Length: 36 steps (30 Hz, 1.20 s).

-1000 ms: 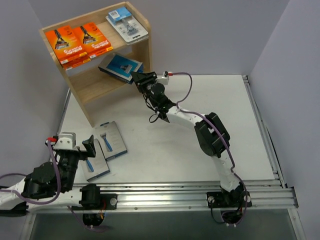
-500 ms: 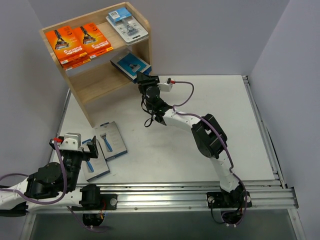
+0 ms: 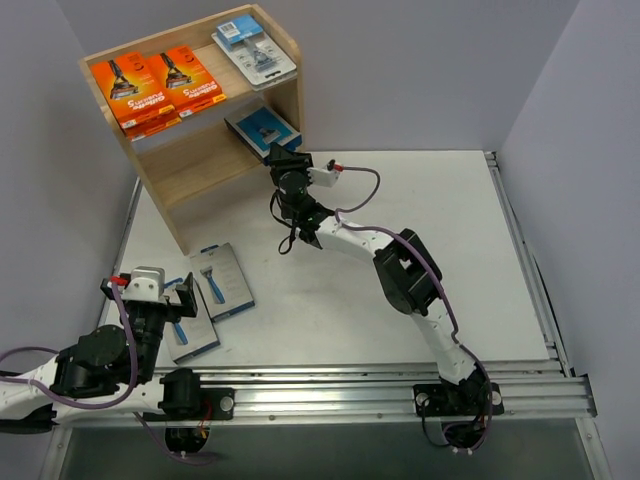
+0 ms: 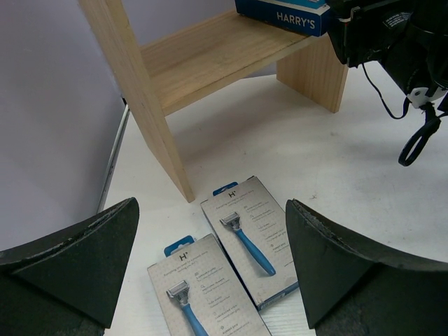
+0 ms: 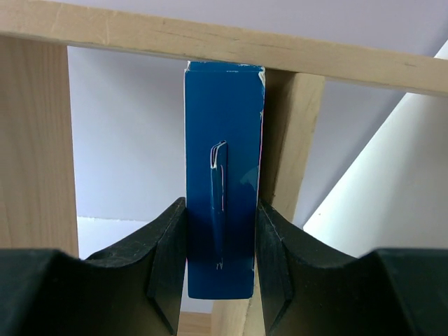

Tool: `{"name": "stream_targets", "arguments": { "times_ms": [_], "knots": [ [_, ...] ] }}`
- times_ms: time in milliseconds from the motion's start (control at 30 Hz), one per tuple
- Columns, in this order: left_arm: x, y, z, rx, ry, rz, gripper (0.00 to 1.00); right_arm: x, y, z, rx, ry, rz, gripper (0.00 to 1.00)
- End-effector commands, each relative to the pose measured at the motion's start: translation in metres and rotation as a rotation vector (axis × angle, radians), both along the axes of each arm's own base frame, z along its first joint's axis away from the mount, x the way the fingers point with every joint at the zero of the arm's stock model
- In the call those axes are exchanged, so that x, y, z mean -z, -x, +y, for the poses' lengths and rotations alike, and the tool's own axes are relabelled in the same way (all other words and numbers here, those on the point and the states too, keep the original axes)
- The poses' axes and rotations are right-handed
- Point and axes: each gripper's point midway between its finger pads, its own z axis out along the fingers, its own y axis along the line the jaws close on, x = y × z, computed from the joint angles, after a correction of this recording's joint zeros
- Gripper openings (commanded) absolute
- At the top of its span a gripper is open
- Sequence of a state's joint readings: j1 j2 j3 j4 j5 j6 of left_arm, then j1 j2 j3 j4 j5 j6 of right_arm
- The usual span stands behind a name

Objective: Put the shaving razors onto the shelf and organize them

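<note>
Seen from above, your left gripper (image 3: 160, 303) had shifted slightly but kept well in front of the shelf (image 3: 190, 165). Its jaws were spread wide, with nothing between them and nothing touched. Beneath it, on the table (image 3: 420, 210) in front of the shelf's left side panel, lay a grey-and-blue pack (image 3: 226, 280). A second grey-and-blue pack (image 3: 190, 332) lay just beside it, nearer to the shelf. Both lay flat, face up, still waiting to be shelved.

On the shelf's top tier, two orange boxes (image 3: 128, 92) sat side by side at the left end. The clear blister pack (image 3: 255, 48) lay at the right end.

The main change was on the right. A moment earlier the blue razor box (image 3: 262, 128) had hung tilted in front of the shelf's lower tier. Now your right arm had pushed it in at the right end of that tier, under the blister pack. That placement looked nearly finished, which would leave only the two packs on the table.

Your right gripper (image 5: 220, 238) was partly closed, its pads pressing the box's two broad faces. From the wrist view the box pointed into the shelf's opening. You could not tell whether its underside already rested on the lower board or hung just above it.
</note>
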<state>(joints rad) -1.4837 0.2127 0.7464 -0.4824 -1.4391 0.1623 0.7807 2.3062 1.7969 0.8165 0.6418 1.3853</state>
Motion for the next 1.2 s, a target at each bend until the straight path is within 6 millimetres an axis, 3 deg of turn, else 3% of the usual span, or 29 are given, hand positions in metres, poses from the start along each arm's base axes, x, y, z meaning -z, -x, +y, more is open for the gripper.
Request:
{"name": "stream_targets", "arguments": {
  "times_ms": [0, 167, 467, 833, 1167],
  "knots": [
    [-0.004, 0.000, 0.000, -0.003, 0.030, -0.004, 0.94, -0.050, -0.001, -0.006, 0.044, -0.095, -0.090, 0.09],
    [-0.004, 0.000, 0.001, -0.003, 0.031, -0.004, 0.94, -0.050, 0.004, -0.001, -0.006, -0.038, -0.079, 0.49],
    [-0.004, 0.000, 0.003, -0.011, 0.042, -0.003, 0.94, -0.041, 0.017, 0.002, -0.075, 0.047, -0.049, 0.81],
    [-0.004, 0.000, 0.006, -0.017, 0.048, -0.003, 0.94, -0.041, 0.026, 0.004, -0.168, 0.076, -0.046, 0.84],
    [-0.004, 0.000, 0.003, -0.012, 0.031, -0.002, 0.94, -0.044, 0.025, 0.001, -0.221, 0.089, -0.062, 0.71]
  ]
}}
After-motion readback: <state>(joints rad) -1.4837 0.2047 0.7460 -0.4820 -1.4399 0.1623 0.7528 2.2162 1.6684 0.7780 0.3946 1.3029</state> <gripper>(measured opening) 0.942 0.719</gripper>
